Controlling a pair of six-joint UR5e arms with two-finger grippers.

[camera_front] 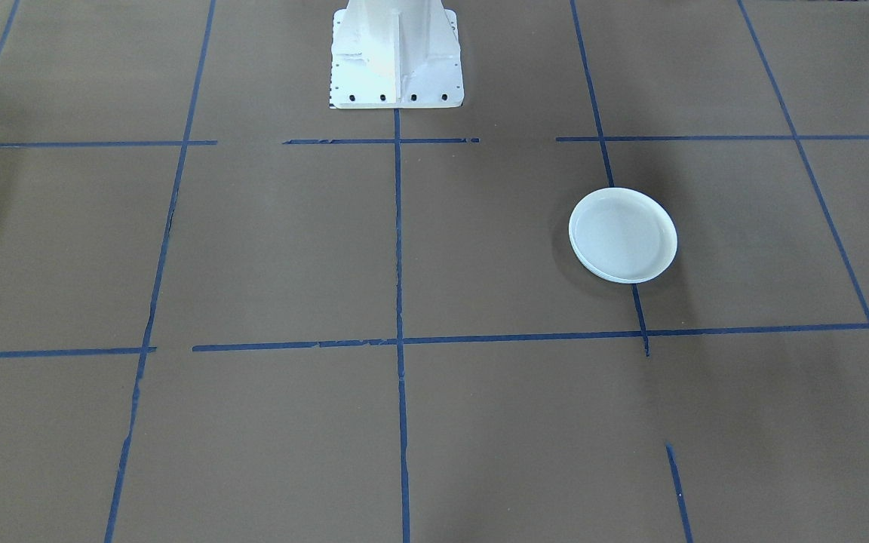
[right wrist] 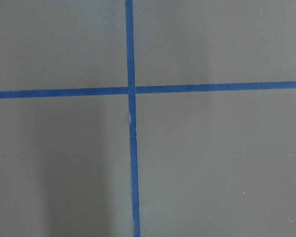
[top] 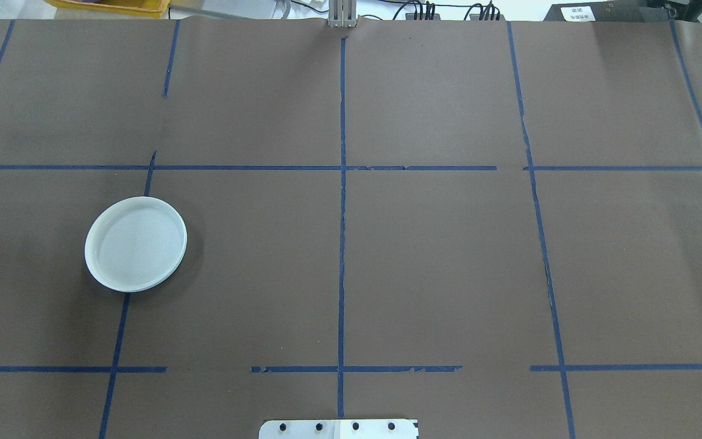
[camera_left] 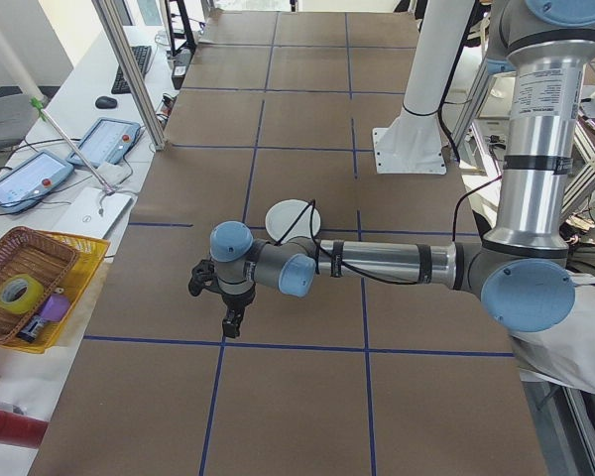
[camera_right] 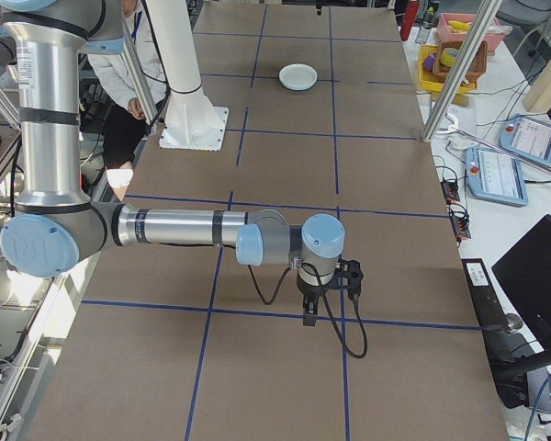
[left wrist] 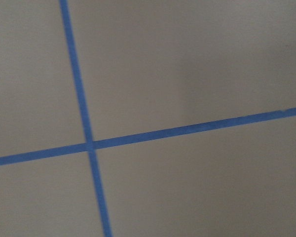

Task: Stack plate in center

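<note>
Left pincer well apart from plate; plate lies flat.

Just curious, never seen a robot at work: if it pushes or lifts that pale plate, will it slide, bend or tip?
The plate looks rigid and smooth, so it would probably slide, not bend. Being shallow and flat, it seems unlikely to tip.

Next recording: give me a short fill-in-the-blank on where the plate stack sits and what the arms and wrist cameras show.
1. The plate stack rests on the robot's ____ half of the table.
2. Both wrist views show only brown paper and crossing ____ tape lines.
3. In the overhead view, the number of grippers visible is ____.
4. Neither the left gripper nor the right gripper holds a ____.

Missing words: left; blue; zero; plate
</note>
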